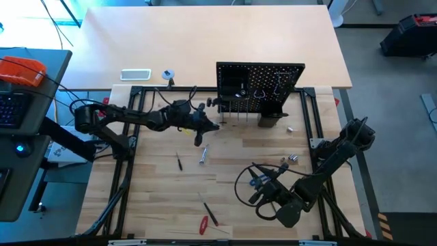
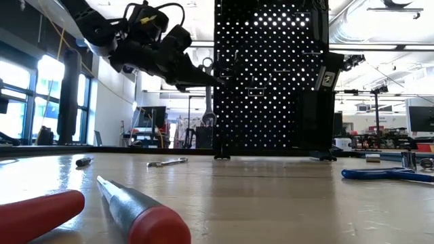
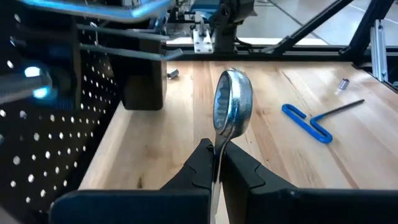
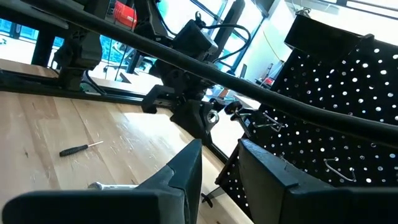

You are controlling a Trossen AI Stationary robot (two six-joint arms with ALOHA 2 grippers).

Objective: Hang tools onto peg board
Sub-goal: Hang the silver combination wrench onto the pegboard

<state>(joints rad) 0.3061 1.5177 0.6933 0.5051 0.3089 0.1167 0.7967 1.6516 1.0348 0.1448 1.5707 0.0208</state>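
Observation:
The black peg board point(image 1: 259, 80) stands upright at the table's far side, with wire hooks point(image 4: 268, 122) on its face. My left gripper point(image 1: 213, 125) hovers by the board's left edge, shut on a silver wrench point(image 3: 232, 99). My right gripper point(image 1: 263, 186) waits open near the table's front right, above a blue-handled hex key point(image 3: 310, 122), with nothing between its fingers point(image 4: 186, 163). Two red-handled screwdrivers point(image 2: 146, 218) lie near the front edge. A small dark screwdriver point(image 1: 179, 161) and a silver tool point(image 1: 203, 156) lie mid-table. My left gripper pinches the wrench's shaft point(image 3: 218, 147) between its two fingers, just below the ring end. The fingers come almost level from the table's left and lie across the wrench. The wrench stands upright, ring end point(image 2: 207, 65) up, lower end point(image 2: 209, 119) hanging clear of the table.
A small black bin point(image 3: 144, 81) sits low on the peg board. Small metal bits point(image 1: 292, 158) lie at mid-right, one more point(image 1: 289, 128) near the board's foot. A black frame point(image 1: 130, 137) borders the work area. A phone point(image 1: 135, 74) lies on the far table.

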